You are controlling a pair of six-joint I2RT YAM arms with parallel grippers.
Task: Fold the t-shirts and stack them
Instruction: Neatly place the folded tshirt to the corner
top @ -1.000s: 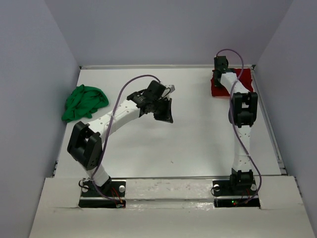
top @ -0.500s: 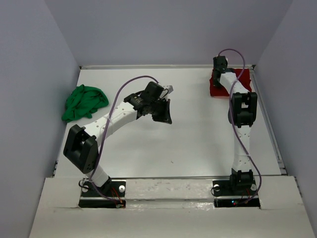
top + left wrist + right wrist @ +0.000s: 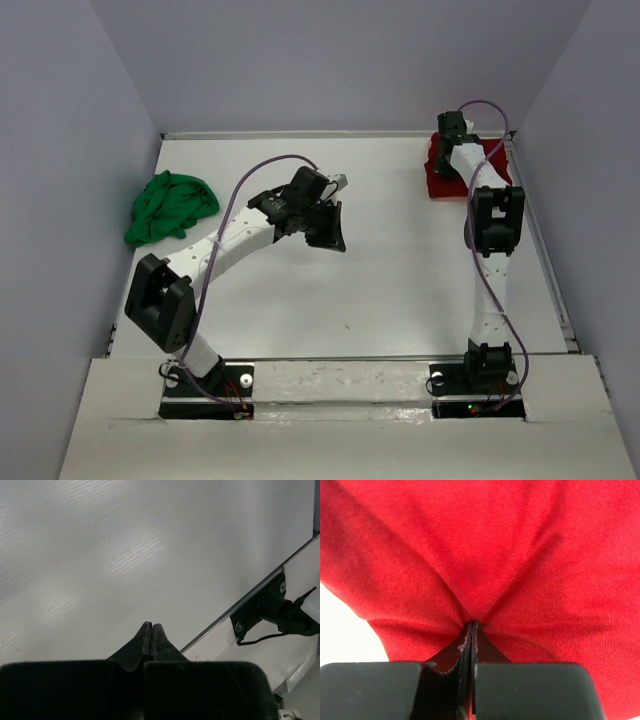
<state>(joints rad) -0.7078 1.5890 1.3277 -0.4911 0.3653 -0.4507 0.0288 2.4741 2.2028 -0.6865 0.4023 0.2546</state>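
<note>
Red tee [image 3: 437,183] at table's [image 3: 400,290] far-right corner, poss. folded, right gripper [image 3: 471,625] pinched shut on its cloth; green tee [image 3: 170,205] crumpled by left edge, unfolded; left gripper [image 3: 151,626] shut, empty; nothing stacked yet.

We see a white table [image 3: 400,270] with a faint wood grain, carrying a bright green t-shirt [image 3: 170,205] crumpled in a heap near its left edge and a dark red t-shirt [image 3: 436,183] folded at its far right corner, well apart.
</note>
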